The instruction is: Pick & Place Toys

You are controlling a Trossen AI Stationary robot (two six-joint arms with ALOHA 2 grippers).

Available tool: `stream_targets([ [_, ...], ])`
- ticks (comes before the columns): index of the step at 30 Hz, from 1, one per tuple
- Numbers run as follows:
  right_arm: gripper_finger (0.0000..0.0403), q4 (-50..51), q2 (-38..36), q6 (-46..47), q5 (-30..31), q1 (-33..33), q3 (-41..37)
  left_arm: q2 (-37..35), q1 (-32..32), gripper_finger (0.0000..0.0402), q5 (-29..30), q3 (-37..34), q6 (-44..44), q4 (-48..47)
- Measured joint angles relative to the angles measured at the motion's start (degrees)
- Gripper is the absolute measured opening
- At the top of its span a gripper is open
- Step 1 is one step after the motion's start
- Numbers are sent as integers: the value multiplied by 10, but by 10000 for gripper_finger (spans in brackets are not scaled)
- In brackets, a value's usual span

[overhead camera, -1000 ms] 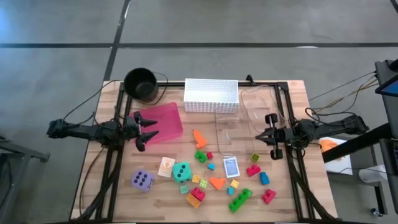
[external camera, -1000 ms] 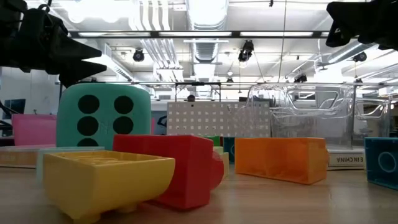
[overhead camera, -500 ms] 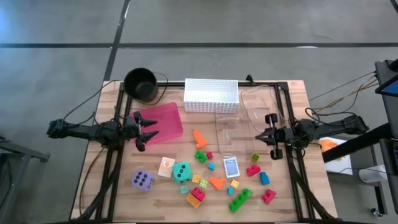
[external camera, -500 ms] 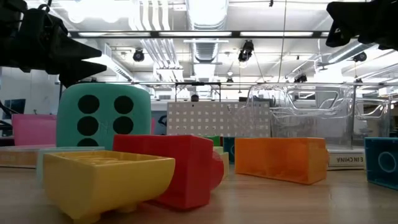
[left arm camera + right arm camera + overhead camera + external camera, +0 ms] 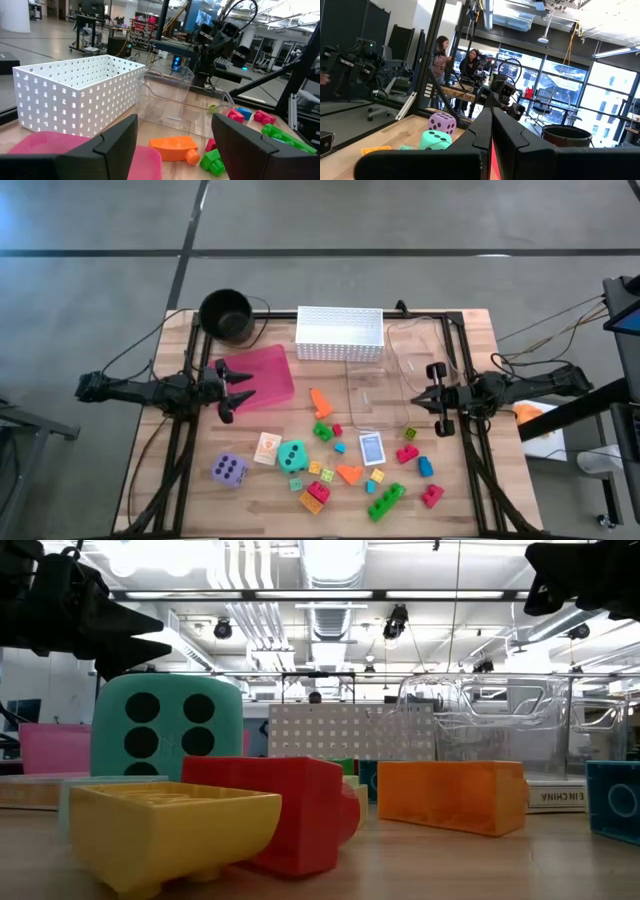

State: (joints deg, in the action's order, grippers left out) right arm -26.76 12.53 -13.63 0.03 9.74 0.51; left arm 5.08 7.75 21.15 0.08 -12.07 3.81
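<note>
Toys [image 5: 350, 465] are scattered across the front half of the bench [image 5: 470, 330] — teal die [image 5: 292, 455], purple die [image 5: 229, 469], loose blocks. Left gripper [image 5: 236, 387] hovers over the pink tray [image 5: 265, 370], fingers spread wide. Right gripper [image 5: 437, 397] sits by the clear container [image 5: 400, 380], fingers pressed together — both empty.

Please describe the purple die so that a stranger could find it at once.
Start at the pink tray on the table's left half. Nearer the front edge lie two dice; the purple die is the outer one, left of the teal die, standing apart from the blocks.
</note>
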Motion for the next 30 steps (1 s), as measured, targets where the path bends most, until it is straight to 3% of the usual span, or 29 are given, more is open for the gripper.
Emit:
stream_targets([
  [16,12,0,0,-1,0,0,0,0,0,259,0,0,-16,0],
  [24,12,-6,0,47,0,1,0,0,-1,259,1,0,-35,7],
  [30,12,-6,-1,47,0,1,0,0,-1,259,4,0,-112,6],
])
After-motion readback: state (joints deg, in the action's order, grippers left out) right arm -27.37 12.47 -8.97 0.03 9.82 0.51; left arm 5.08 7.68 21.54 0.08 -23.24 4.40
